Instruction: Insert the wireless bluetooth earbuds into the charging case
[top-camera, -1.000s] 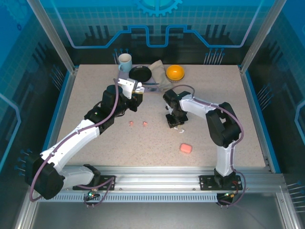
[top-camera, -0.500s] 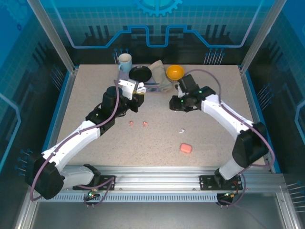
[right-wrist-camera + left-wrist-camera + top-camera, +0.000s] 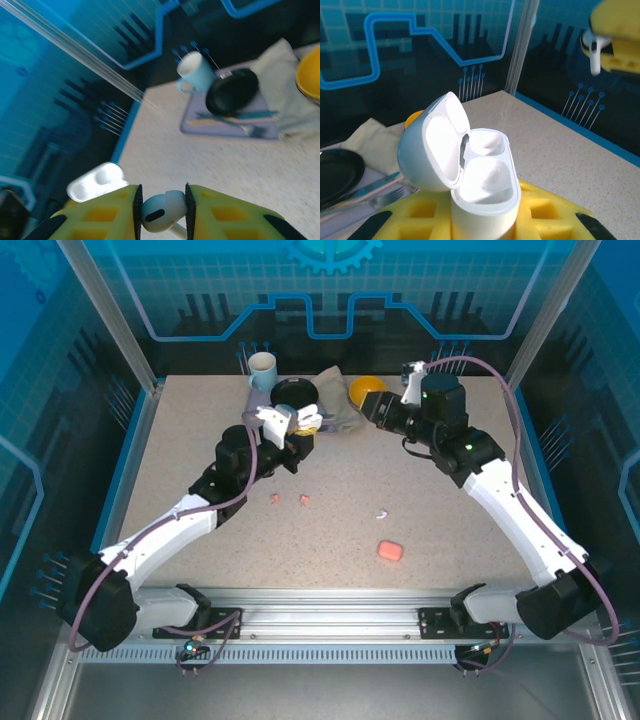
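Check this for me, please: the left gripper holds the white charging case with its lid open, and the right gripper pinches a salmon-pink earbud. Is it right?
Not fully. The earbud pinched by the right gripper is white, not salmon-pink, as the right wrist view shows. The rest is correct: the left gripper holds the white charging case with its lid open.

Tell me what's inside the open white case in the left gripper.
Both sockets of the white case look empty; nothing sits in either. The tilted-back lid covers the far socket's left edge.
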